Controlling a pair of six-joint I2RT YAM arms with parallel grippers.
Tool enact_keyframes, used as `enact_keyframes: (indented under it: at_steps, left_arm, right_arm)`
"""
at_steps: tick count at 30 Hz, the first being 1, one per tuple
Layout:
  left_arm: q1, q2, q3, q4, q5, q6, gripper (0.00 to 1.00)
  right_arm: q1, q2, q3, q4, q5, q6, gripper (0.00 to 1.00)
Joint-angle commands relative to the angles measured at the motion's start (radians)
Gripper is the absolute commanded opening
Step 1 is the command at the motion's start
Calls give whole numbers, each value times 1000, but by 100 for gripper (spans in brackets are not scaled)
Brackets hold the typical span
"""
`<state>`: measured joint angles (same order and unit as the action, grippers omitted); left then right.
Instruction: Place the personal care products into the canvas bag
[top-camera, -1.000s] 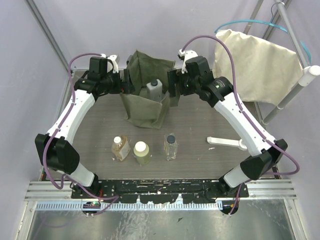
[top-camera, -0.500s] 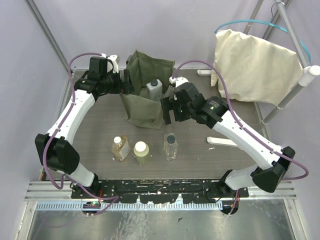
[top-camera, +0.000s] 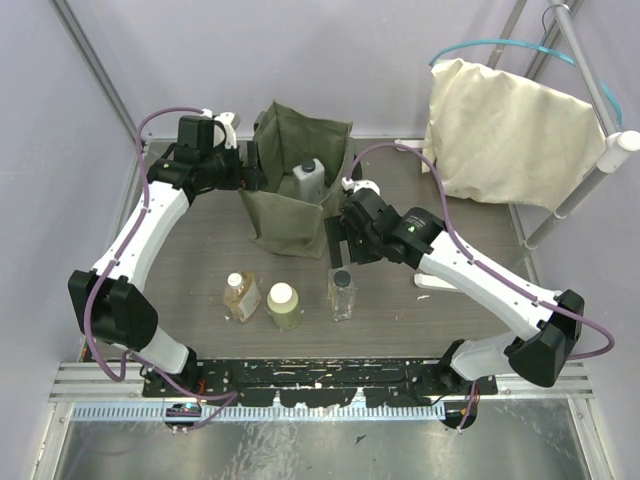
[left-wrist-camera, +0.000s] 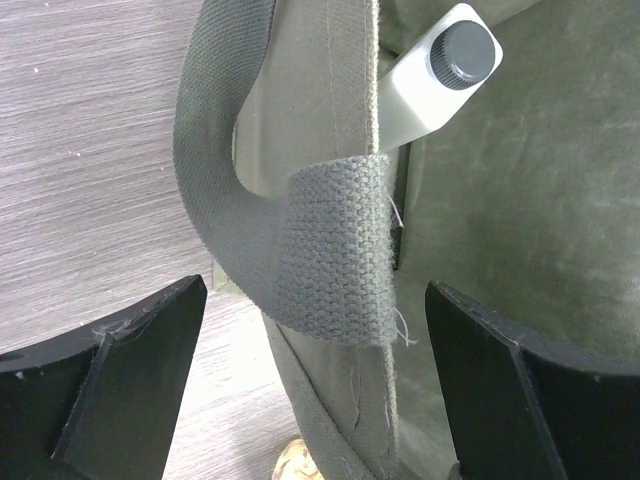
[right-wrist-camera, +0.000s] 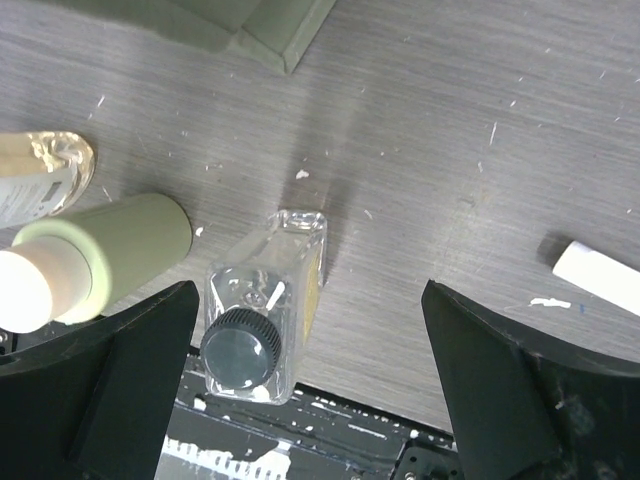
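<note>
Room: lilac walls (top-camera: 320, 50) around one grey wood-grain table (top-camera: 190, 260).

1. Sack (top-camera: 510, 140), one. Cream cloth, hung on a pipe frame (top-camera: 590, 175) at the far right, off the table's edge.
2. Arms, two. My left arm (top-camera: 140, 230) reaches to the bag's left side. My right arm (top-camera: 480, 275) bends in over the middle of the table.
3. Bag (top-camera: 290, 215), one. Olive canvas with boxy sides, standing open at the far centre of the table. One strap (left-wrist-camera: 250, 230) shows in my left wrist view, looping out from the bag's wall.
4. Grippers, two.
 - My left gripper (left-wrist-camera: 312, 290) has its fingers spread wide and grips nothing. The strap and the edge of the bag's wall lie between the fingers, and neither finger touches them.
 - My right gripper (right-wrist-camera: 308, 290) is also spread wide and empty. It hangs over the table near the bag's front corner, with the clear bottle below it, closer to the finger at the left of the wrist view.
5. Bottles, four.
 - White bottle (top-camera: 308, 180), dark cap: one, inside the bag.
 - Clear bottle (top-camera: 342, 290), dark cap: one, upright on the table in front of the bag, at the right end of a row.
 - Green bottle (top-camera: 284, 305), cream cap: one, upright in the middle of the row.
 - Amber bottle (top-camera: 240, 295), white cap: one, upright at the left end, just beside the green bottle.
6. White strips (top-camera: 450, 284), two. One lies flat on the table to the right of the row, the other at the table's far edge, right of the bag.

Writing: the clear bottle has a yellowish side panel, and any print on it is too small to read.
</note>
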<state>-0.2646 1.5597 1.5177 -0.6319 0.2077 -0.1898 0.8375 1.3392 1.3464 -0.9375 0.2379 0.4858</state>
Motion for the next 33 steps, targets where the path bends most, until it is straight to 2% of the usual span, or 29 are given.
enact_keyframes:
  at_steps: [1, 8, 17, 20, 22, 24, 25, 27, 33]
  left_arm:
    - [-4, -21, -31, -35, -13, 27, 98]
    - [-2, -34, -44, -40, -21, 30, 98]
    - [-3, -39, -43, -50, -32, 31, 98]
    - [-3, -41, -42, -51, -37, 32, 98]
    - [-3, -44, -43, -54, -40, 32, 98]
    - [-3, -45, -46, -52, -41, 33, 98]
    - [-3, -46, -46, -52, -41, 31, 98]
    - [-3, -45, -48, -47, -41, 28, 98]
    - [-2, -34, -44, -39, -39, 26, 98]
  right_arm:
    - [33, -27, -24, 10, -45, 52, 100]
    - [104, 5, -46, 9, -83, 57, 100]
    - [118, 103, -122, 19, -65, -18, 98]
    - [119, 119, -130, 36, -50, -43, 84]
    - [119, 119, -130, 51, -44, -54, 65]
    - [118, 118, -128, 57, -29, -55, 39]
    - [118, 117, -127, 58, -28, -56, 33]
    - [120, 111, -125, 52, -28, -58, 28]
    - [120, 83, -53, -34, 50, -44, 1]
